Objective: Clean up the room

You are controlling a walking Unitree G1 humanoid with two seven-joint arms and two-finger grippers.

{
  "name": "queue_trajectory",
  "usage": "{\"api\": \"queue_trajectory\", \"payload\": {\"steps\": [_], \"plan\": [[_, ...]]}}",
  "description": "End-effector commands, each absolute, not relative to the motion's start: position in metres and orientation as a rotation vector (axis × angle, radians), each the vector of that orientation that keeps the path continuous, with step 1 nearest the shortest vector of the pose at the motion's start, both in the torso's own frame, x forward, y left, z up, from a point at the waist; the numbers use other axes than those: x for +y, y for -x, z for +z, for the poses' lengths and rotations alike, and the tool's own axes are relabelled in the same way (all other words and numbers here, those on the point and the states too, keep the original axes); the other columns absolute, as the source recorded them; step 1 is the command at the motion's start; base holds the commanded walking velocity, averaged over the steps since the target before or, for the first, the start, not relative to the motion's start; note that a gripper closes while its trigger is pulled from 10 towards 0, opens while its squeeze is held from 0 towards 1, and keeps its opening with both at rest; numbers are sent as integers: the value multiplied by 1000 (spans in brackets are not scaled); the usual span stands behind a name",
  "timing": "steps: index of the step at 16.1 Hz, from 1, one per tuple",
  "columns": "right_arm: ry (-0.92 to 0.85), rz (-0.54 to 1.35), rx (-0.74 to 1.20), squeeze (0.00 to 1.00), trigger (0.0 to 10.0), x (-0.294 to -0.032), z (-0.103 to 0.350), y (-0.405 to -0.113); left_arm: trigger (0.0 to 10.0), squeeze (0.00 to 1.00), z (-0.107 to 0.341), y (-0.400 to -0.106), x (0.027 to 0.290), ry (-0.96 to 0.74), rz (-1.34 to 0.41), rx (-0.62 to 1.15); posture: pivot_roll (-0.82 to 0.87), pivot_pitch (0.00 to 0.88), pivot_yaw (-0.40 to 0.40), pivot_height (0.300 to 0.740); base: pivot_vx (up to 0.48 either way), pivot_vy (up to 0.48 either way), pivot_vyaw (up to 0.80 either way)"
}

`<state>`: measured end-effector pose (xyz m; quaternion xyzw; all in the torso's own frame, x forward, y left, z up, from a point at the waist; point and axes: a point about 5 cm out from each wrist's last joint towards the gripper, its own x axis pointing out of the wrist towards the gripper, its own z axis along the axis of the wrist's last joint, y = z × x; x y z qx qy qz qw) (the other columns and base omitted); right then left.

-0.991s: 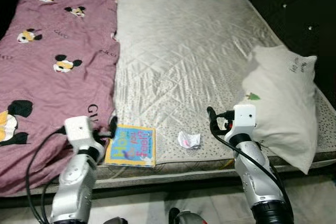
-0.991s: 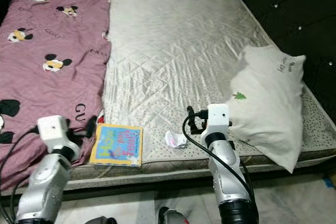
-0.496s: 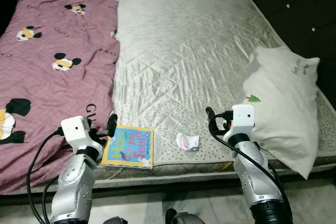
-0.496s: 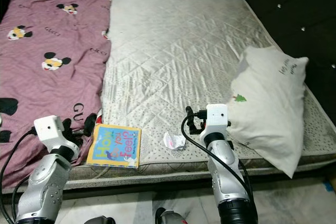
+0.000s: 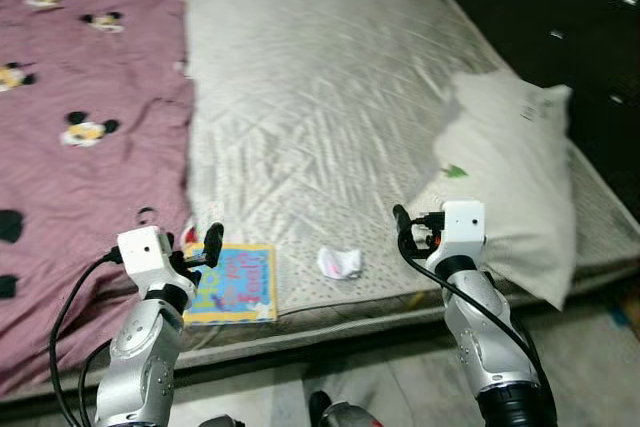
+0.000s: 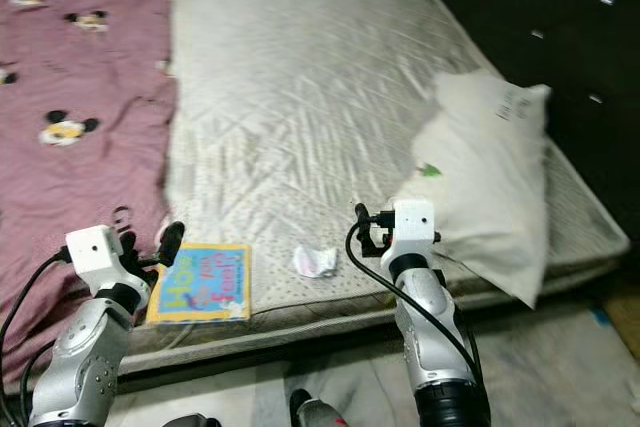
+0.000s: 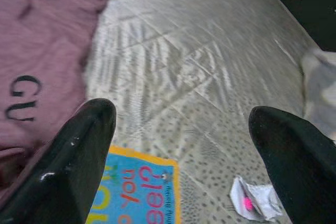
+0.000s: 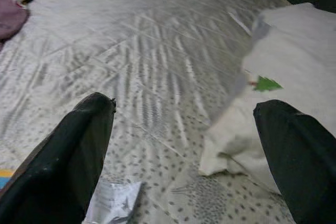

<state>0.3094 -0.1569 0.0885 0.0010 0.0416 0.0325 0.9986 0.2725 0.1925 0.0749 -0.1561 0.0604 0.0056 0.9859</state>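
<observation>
A crumpled white wrapper [image 5: 340, 262] lies on the bare mattress [image 5: 320, 97] near its front edge. To its left a colourful children's book [image 5: 232, 282] lies flat at the mattress edge. My left gripper [image 5: 198, 250] hovers open just left of the book, which also appears in the left wrist view as the book [image 7: 137, 200] beside the wrapper [image 7: 254, 202]. My right gripper [image 5: 408, 230] is open, a little right of the wrapper and close to a white pillow [image 5: 510, 172]. Nothing is between either pair of fingers [image 8: 79, 145].
A pink cartoon-print blanket [image 5: 80, 117] covers the left part of the bed. The pillow leans over the bed's right front corner. A dark tufted headboard [image 5: 560, 17] stands along the right. Pale floor [image 5: 580, 347] runs below the bed's front edge.
The camera has swung to the right, so the bed, book and wrapper sit further left in the picture. Both arms hold the same pose, with fingers still open.
</observation>
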Motion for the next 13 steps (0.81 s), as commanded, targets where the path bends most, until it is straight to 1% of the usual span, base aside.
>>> {"api": "queue_trajectory", "payload": {"steps": [1, 7, 13], "plan": [[6, 61, 91, 0, 10000, -159, 87, -308, 10000, 0, 73, -270, 193, 303, 20, 137, 4, 176, -60, 740, 0, 0, 0], [20, 88, 93, 0, 10000, -156, 87, -308, 10000, 0, 73, -270, 193, 296, 26, 135, 5, 178, -62, 735, 0, 0, 0], [17, 91, 98, 0, 10000, -156, 86, -309, 10000, 0, 73, -271, 192, 291, 25, 136, 6, 172, -62, 666, 0, 0, 0]]}}
